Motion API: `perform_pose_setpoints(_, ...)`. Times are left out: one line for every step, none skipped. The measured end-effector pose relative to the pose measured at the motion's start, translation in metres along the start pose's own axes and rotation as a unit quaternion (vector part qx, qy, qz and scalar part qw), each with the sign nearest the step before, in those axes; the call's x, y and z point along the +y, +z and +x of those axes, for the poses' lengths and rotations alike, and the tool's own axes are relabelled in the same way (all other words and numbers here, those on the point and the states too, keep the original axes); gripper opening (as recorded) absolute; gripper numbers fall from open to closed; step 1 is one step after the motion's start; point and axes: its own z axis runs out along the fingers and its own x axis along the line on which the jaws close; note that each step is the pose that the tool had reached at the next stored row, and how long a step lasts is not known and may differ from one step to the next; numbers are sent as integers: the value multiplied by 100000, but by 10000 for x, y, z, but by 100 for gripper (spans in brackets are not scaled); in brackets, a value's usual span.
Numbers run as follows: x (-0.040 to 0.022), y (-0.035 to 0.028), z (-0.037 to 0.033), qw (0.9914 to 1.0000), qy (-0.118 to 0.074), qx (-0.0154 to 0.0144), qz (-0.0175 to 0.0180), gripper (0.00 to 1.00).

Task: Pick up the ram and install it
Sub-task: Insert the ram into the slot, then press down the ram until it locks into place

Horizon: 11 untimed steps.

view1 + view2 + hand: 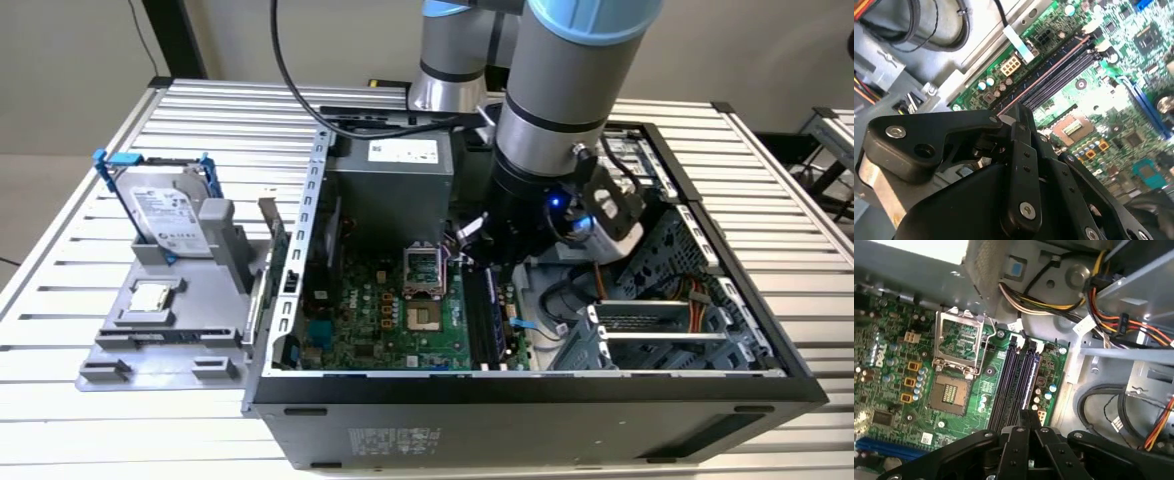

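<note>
The claw (1026, 427) is reaching into the open computer case (747, 385), fingers clamped together above the ram (1054, 72), which is standing on edge in the motherboard's (961, 362) memory slots directly beneath it.

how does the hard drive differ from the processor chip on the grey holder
The hard drive is big and boxy with blue rails; the processor chip is small and square. The hard drive stands propped up; the processor chip lies flat. Both are silver, on the grey holder.
</note>
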Motion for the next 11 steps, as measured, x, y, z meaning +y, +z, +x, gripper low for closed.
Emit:
perform_pose_setpoints(0,0,0,99996,-872,15,-26,0)
perform_pose_setpoints(0,0,0,99984,-1801,27,-57,0)
perform_pose_setpoints(0,0,0,99963,-2721,40,-85,0)
perform_pose_setpoints(0,0,0,99933,-3653,54,-119,0)
perform_pose_setpoints(0,0,0,99897,-4545,67,-145,0)
perform_pose_setpoints(0,0,0,99850,-5474,81,-177,0)
perform_pose_setpoints(0,0,0,99797,-6368,96,-205,0)
perform_pose_setpoints(0,0,0,99735,-7265,107,-234,0)
perform_pose_setpoints(0,0,0,99663,-8192,120,-264,0)
perform_pose_setpoints(0,0,0,99589,-9055,132,-291,0)
perform_pose_setpoints(0,0,0,99500,-9981,143,-322,0)
